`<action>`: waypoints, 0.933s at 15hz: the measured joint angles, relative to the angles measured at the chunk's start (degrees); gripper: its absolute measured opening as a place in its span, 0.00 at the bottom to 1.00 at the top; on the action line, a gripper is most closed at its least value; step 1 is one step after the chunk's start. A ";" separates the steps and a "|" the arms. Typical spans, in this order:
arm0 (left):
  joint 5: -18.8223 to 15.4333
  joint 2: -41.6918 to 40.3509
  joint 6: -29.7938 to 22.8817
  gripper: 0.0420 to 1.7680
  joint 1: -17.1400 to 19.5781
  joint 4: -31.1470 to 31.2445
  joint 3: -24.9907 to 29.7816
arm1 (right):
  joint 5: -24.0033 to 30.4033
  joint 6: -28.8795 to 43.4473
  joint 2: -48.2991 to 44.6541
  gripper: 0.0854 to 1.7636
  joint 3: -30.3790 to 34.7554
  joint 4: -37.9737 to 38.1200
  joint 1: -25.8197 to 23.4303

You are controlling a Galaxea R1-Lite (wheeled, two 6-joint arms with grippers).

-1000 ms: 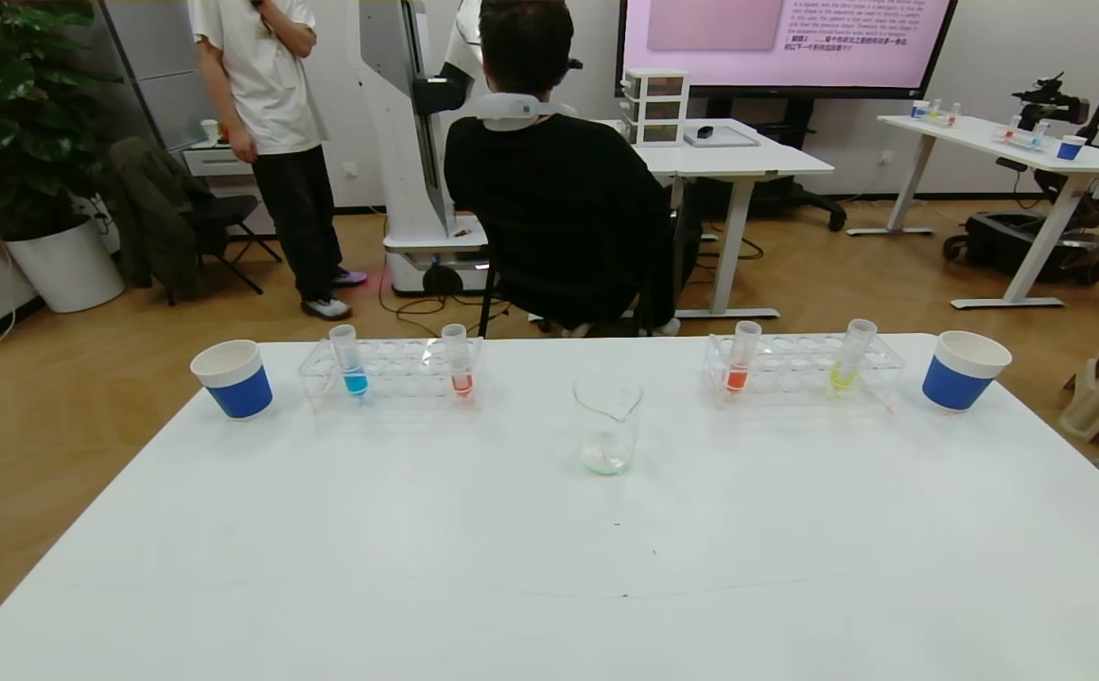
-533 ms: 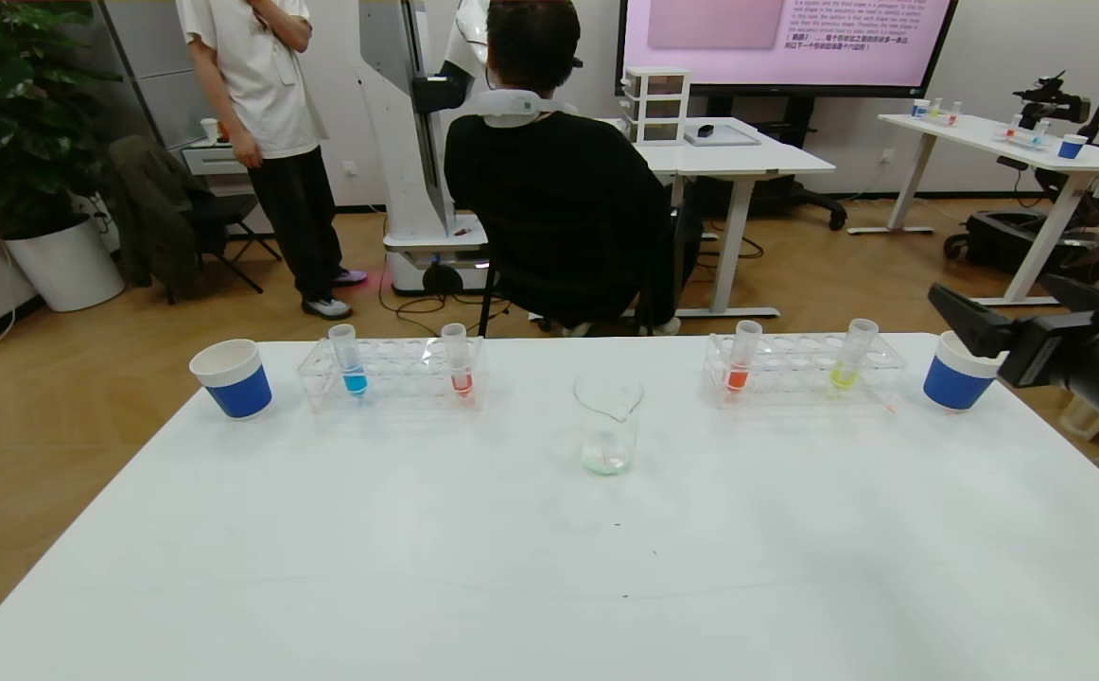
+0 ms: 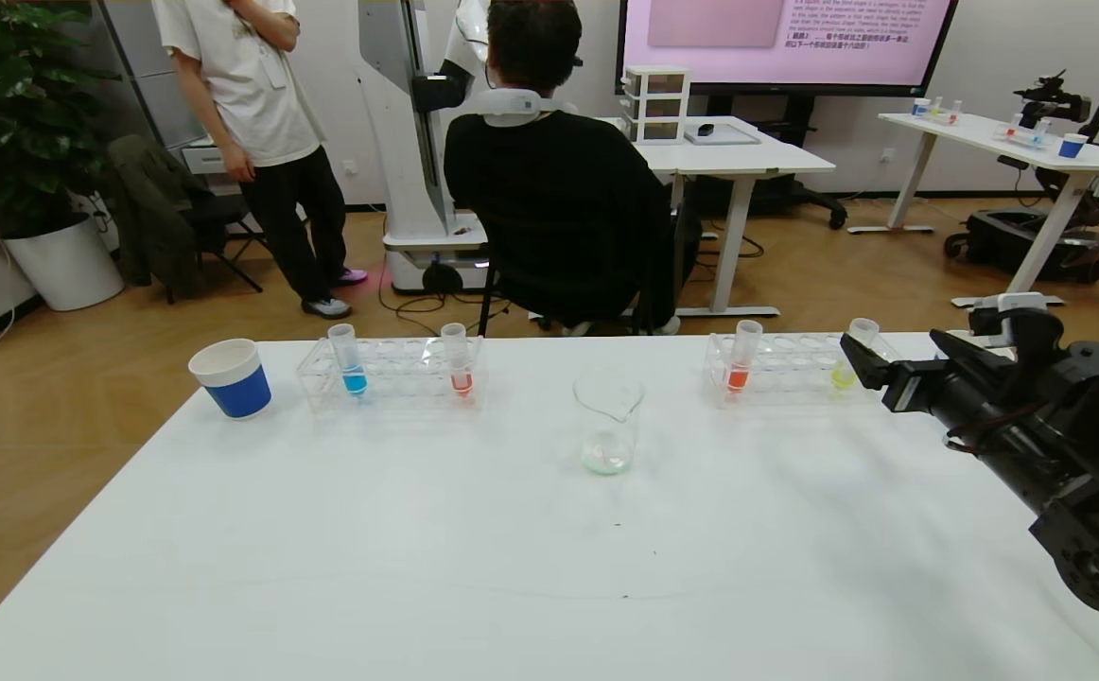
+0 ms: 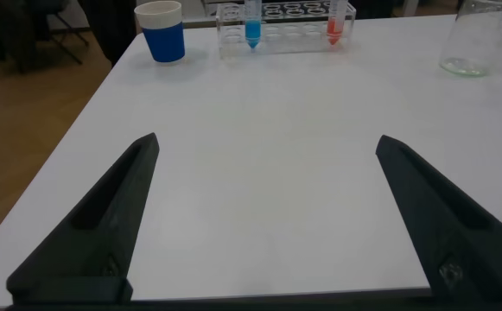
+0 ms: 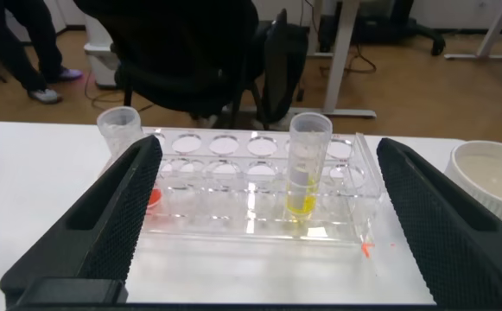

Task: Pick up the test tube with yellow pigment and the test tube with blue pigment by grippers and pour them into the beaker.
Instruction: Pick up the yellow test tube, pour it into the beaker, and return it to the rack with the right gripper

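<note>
White counter (image 3: 512, 567), right hand (image 5: 268, 220) at the right-side clear tube rack (image 5: 259, 220).
Right hand spread wide, holding nothing, fingers to either side of the slim clear test tube with yellow pigment (image 5: 307, 168), which stands upright in that rack, no contact. Small clear glass beaker (image 3: 608, 423) stands mid-counter, between the two racks. Slim clear test tube with blue pigment (image 3: 348, 359) upright in the clear rack (image 3: 389, 374) left of the beaker. Left hand (image 4: 268, 216) spread, holding nothing, low over bare counter, well short of that rack.

The right gripper (image 3: 860, 364) extends over the table's far right area, fingers spread wide. The left gripper (image 4: 268, 216), fingers apart, sits near the left edge.
</note>
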 joint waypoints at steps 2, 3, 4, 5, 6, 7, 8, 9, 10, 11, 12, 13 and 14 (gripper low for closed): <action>0.00 0.00 0.00 0.99 0.00 0.00 0.00 | 0.55 0.41 3.69 0.98 -0.99 -0.83 -1.05; 0.00 0.00 -0.02 0.99 0.00 0.00 0.00 | 1.07 1.05 4.77 0.98 -1.44 -0.87 -1.35; 0.00 0.00 0.00 0.99 0.00 0.00 0.00 | 1.32 1.32 5.53 0.98 -1.96 -0.89 -1.57; 0.02 0.00 0.00 0.99 0.00 0.00 0.00 | 1.37 1.35 6.19 0.98 -2.60 -0.87 -1.68; 0.00 0.00 0.00 0.99 0.00 -0.02 0.00 | 1.37 1.34 6.83 0.98 -3.43 -0.85 -1.77; 0.00 0.00 0.00 0.99 0.00 0.00 0.00 | 1.37 1.34 7.38 0.98 -4.30 -0.74 -1.82; 0.00 0.00 0.00 0.99 0.00 0.00 0.00 | 1.38 1.34 7.94 0.98 -5.35 -0.55 -1.93; 0.02 0.00 -0.02 0.99 0.00 0.00 0.00 | 1.38 1.34 8.57 0.98 -6.53 -0.48 -2.04; 0.00 0.00 0.00 0.99 0.00 0.00 0.00 | 1.38 1.34 9.37 0.98 -7.89 -0.37 -2.15; 0.00 0.00 -0.02 0.99 0.00 0.00 0.00 | 1.43 1.32 10.44 0.98 -9.57 -0.30 -2.36; 0.00 0.00 -0.02 0.99 0.00 0.00 0.00 | 1.45 1.32 11.54 0.98 -11.28 -0.23 -2.56; 0.00 0.00 0.00 0.99 0.00 0.00 0.00 | 1.45 1.32 12.68 0.98 -13.01 0.27 -2.71; 0.00 0.00 0.00 0.99 0.00 0.00 0.00 | 1.49 1.32 13.80 0.98 -14.75 1.23 -2.84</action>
